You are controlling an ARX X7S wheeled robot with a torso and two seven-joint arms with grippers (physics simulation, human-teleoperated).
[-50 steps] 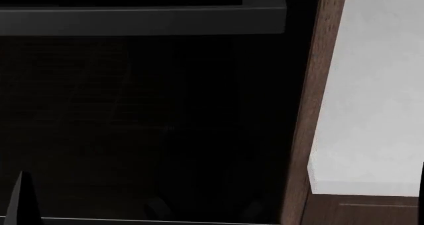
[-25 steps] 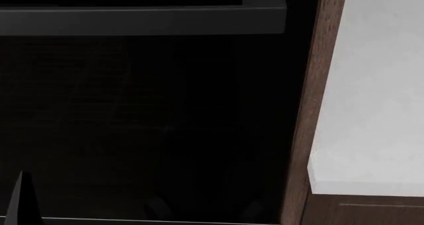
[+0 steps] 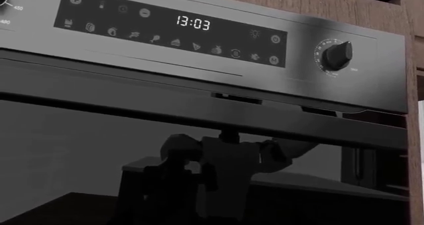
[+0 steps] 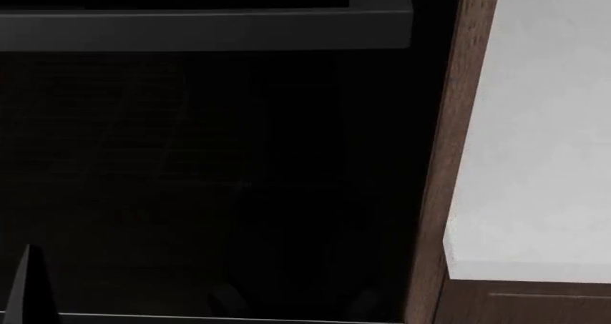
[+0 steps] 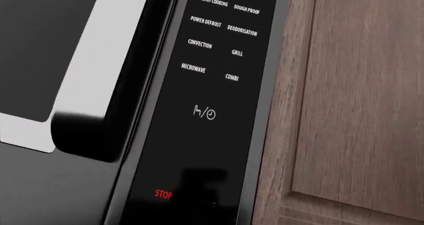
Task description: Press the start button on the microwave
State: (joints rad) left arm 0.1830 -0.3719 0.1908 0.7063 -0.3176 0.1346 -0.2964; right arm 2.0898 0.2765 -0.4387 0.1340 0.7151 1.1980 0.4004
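Observation:
The microwave's black control panel (image 5: pixel 212 86) fills the right wrist view, with white words such as MICROWAVE, COMBI and GRILL. A red STOP label (image 5: pixel 163 193) sits near the picture's lower edge. Beside it a dark smudge (image 5: pixel 198 183) lies over the panel, and only a faint letter T (image 5: pixel 213 204) of another label shows. A light grey handle (image 5: pixel 86 86) runs beside the panel. My right gripper's jaws do not show. In the head view a dark pointed fingertip (image 4: pixel 28 285) of my left gripper stands at the lower left; I cannot tell how its jaws stand.
The head view shows a black glass door (image 4: pixel 210 174) with a dark grey bar handle (image 4: pixel 205 29), a brown wood frame (image 4: pixel 448 159) and a white panel (image 4: pixel 534 138). The left wrist view shows a black appliance with a 13:03 display (image 3: pixel 192 22) and a knob (image 3: pixel 336 54); its glass reflects my arm.
The dark fingertip at the head view's lower left has edged up very slightly. A dark fingertip at that view's lower right edge has gone out of view.

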